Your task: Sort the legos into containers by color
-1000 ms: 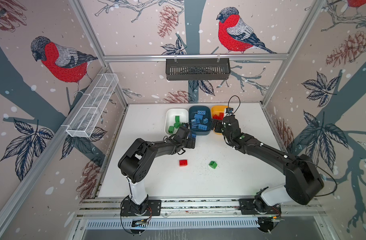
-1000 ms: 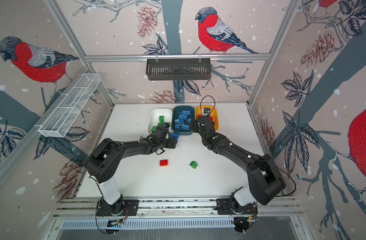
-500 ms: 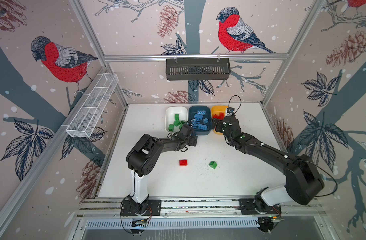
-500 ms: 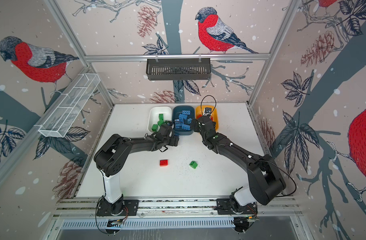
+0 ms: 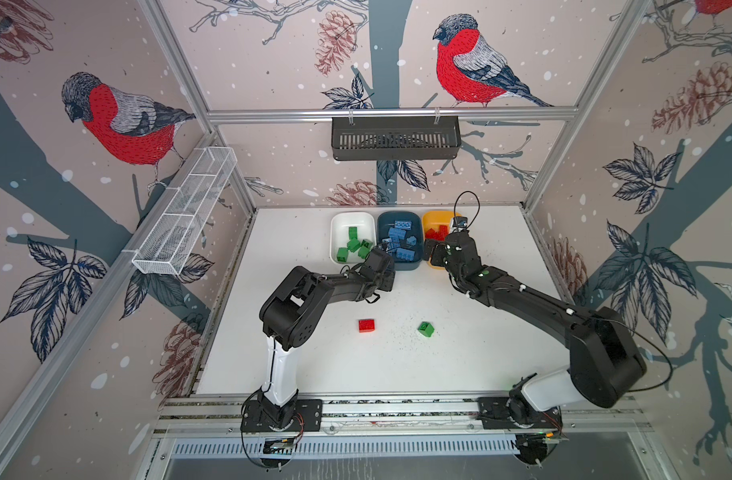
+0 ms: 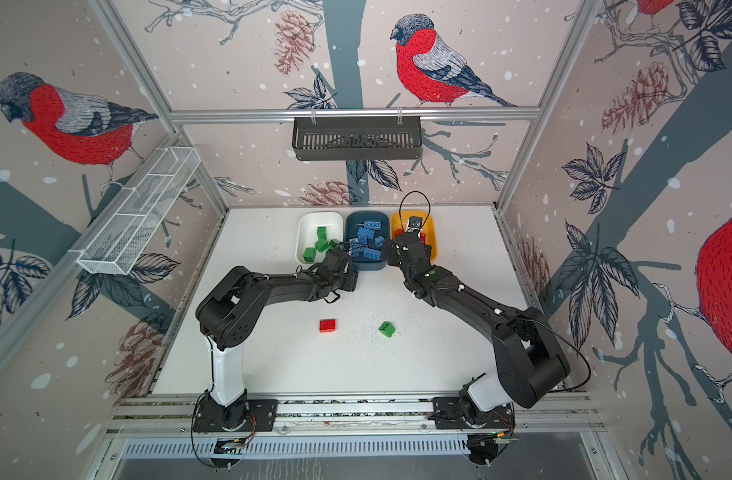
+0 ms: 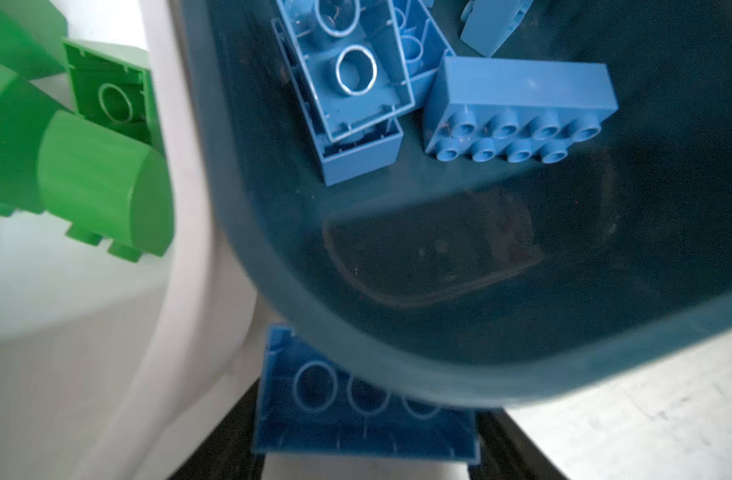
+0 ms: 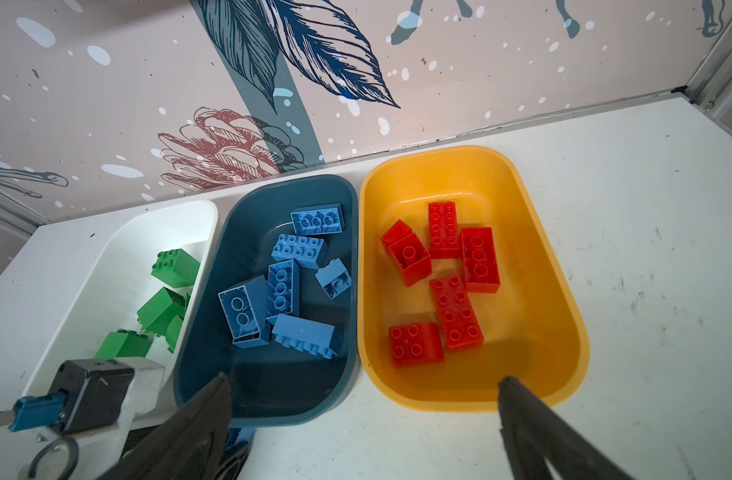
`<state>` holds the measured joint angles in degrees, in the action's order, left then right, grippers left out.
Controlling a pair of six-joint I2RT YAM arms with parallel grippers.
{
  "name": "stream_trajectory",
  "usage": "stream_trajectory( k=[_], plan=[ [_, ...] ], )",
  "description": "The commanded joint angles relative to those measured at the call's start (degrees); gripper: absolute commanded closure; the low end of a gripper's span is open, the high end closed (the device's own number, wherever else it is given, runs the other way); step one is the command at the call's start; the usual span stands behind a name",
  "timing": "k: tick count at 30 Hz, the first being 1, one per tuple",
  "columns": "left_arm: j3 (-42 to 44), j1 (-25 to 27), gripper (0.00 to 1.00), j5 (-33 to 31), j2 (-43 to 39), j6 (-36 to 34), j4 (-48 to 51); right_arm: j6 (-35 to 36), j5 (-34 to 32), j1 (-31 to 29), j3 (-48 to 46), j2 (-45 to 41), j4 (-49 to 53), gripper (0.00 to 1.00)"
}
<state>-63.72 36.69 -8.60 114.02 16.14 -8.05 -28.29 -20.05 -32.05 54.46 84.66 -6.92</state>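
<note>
Two-armed, reaching past red brick (image 5: 367,325) and green brick (image 5: 426,329) lying loose on surface (image 5: 314,365); clamping left gripper (image 7: 366,444) on blue brick (image 7: 356,415) just outside teal tub (image 7: 439,382) near rim; holding right gripper (image 8: 364,380) splayed wide, empty, over near rims of teal tub and yellow tub (image 8: 472,403); showing green bricks (image 5: 353,245) in white tub (image 5: 339,224), blue bricks (image 5: 397,239) in teal, red bricks (image 8: 455,311) in yellow.

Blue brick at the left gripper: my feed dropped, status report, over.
Left gripper straddling blue brick, grip unconfirmed. Right gripper open, empty. Teal tub rim crowds the brick. Red brick, green brick loose on table.
</note>
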Motion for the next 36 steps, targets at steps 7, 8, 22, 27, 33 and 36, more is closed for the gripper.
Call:
stream_trajectory(
  k=[7,8,22,27,33,36],
  plan=[
    [4.32,1.08,0.36,0.21,-5.39,1.71,1.23,0.51,0.72,0.02,0.09,0.33,1.71,0.0],
    [5.26,1.17,0.36,0.34,-6.76,2.11,0.83,0.65,1.42,-0.04,-0.24,0.04,1.97,0.0],
    [1.73,1.13,0.36,-1.04,-14.26,4.04,-2.33,0.63,17.15,-0.02,-9.15,-4.69,3.68,0.01],
    [-7.03,1.01,0.36,-2.18,-8.74,3.76,-0.89,0.65,23.29,-0.68,-12.02,-5.11,5.27,0.01],
    [-16.32,0.41,0.35,-2.76,-1.52,3.91,2.74,0.08,27.44,-2.11,-15.04,-4.83,7.6,0.01],
    [-20.51,-0.03,0.33,-3.48,1.66,4.17,5.34,0.08,29.01,-3.87,-16.17,-4.23,8.38,0.03]
  ],
)
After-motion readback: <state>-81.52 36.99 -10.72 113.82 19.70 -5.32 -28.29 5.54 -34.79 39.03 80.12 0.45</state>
